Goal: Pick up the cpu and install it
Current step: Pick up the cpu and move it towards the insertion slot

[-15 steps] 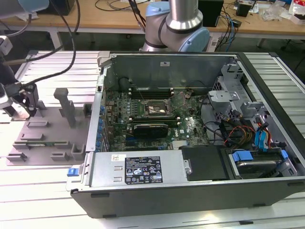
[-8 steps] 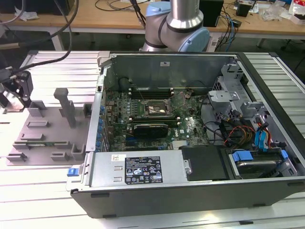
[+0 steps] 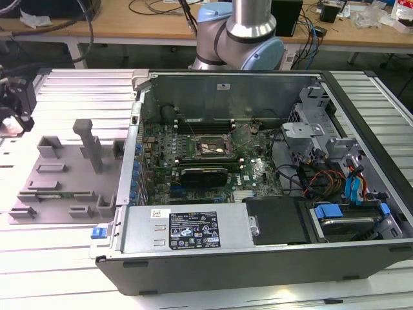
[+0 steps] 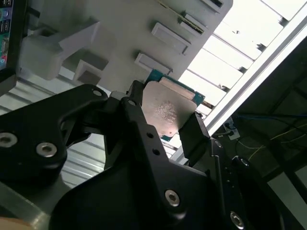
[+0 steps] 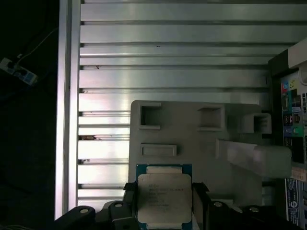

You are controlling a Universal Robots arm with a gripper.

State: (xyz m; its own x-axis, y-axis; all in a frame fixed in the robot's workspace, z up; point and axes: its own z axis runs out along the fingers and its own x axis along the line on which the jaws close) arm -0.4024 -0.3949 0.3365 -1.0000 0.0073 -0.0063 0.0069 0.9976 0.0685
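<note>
The cpu (image 5: 164,199) is gripped at its edges by the jaws and held above the table (image 5: 168,48), by the grey tray (image 5: 192,139), well apart from the open case (image 3: 226,274) seen in the exterior view

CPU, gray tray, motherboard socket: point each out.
cpu (image 5: 164,199): first wrist view, middle of its metal lid.
gray tray (image 5: 187,139): first wrist view, bare top surface between recesses.
motherboard socket (image 3: 211,148): exterior view, middle of the socket.
</note>
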